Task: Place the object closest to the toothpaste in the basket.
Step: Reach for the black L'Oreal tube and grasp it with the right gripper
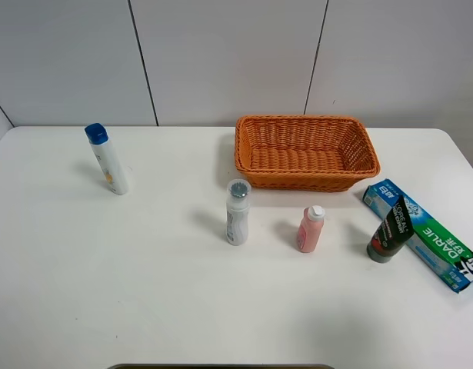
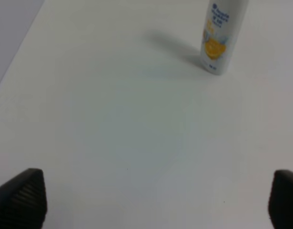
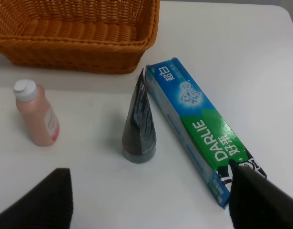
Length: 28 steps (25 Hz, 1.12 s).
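Note:
The blue-green toothpaste box (image 1: 421, 234) lies flat at the right of the table; it also shows in the right wrist view (image 3: 201, 129). A dark tube (image 1: 391, 231) stands on its cap, apart from the box, to its left. The woven orange basket (image 1: 298, 178) sits behind them, empty (image 3: 79, 59). My right gripper (image 3: 148, 205) is open, its fingers wide apart, on the near side of the dark tube and apart from it. My left gripper (image 2: 151, 205) is open and empty over bare table. Neither arm shows in the exterior view.
A pink bottle (image 1: 310, 229) stands left of the dark tube (image 3: 35, 119). A grey-capped white bottle (image 1: 237, 213) stands at the middle. A blue-capped white spray bottle (image 1: 108, 159) stands far left, ahead of my left gripper (image 2: 220, 33).

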Each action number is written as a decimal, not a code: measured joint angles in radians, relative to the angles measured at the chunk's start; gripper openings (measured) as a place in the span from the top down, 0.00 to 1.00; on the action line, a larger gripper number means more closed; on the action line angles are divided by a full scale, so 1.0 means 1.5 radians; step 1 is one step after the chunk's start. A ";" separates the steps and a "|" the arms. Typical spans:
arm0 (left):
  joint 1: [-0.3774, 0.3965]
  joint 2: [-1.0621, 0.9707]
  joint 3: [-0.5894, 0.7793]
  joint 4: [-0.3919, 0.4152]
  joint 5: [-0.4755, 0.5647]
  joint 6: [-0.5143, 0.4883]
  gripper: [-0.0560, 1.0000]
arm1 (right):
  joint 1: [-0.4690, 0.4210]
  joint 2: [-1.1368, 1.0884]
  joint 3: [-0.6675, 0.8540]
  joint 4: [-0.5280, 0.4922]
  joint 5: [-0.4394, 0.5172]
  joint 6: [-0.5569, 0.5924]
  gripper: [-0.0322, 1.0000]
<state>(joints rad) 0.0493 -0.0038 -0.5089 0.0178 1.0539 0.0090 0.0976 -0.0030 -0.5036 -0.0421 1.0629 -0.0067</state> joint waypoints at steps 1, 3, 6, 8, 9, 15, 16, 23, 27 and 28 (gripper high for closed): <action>0.000 0.000 0.000 0.000 0.000 0.000 0.06 | 0.000 0.000 0.000 0.000 0.000 0.000 0.28; 0.000 0.000 0.000 0.000 0.000 0.000 0.06 | 0.000 0.000 0.000 0.000 0.000 0.000 0.28; 0.000 0.000 0.000 0.000 0.000 0.000 0.06 | 0.000 0.000 0.000 0.000 0.000 0.000 0.28; 0.000 0.000 0.000 0.000 0.000 0.000 0.06 | 0.000 0.000 0.000 0.000 -0.001 0.000 0.28; 0.000 0.000 0.000 0.000 0.000 0.000 0.06 | 0.000 0.000 0.000 0.000 -0.001 0.000 0.28; 0.000 0.000 0.000 0.000 0.000 0.000 0.06 | 0.000 0.008 -0.020 0.000 -0.002 0.004 0.28; 0.000 0.000 0.000 0.000 0.000 0.000 0.06 | 0.000 0.019 -0.035 -0.001 -0.001 0.004 0.28; 0.000 0.000 0.000 0.000 0.000 0.000 0.06 | 0.000 0.207 -0.140 -0.005 0.030 0.047 0.28; 0.000 0.000 0.000 0.000 0.000 0.000 0.06 | 0.000 0.326 -0.187 -0.005 0.058 0.078 0.28; 0.000 0.000 0.000 0.000 0.000 0.000 0.06 | 0.000 0.355 -0.200 -0.005 0.065 0.082 0.28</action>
<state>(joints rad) 0.0493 -0.0038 -0.5089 0.0178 1.0539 0.0090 0.0976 0.5298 -0.8035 -0.0496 1.1600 0.1158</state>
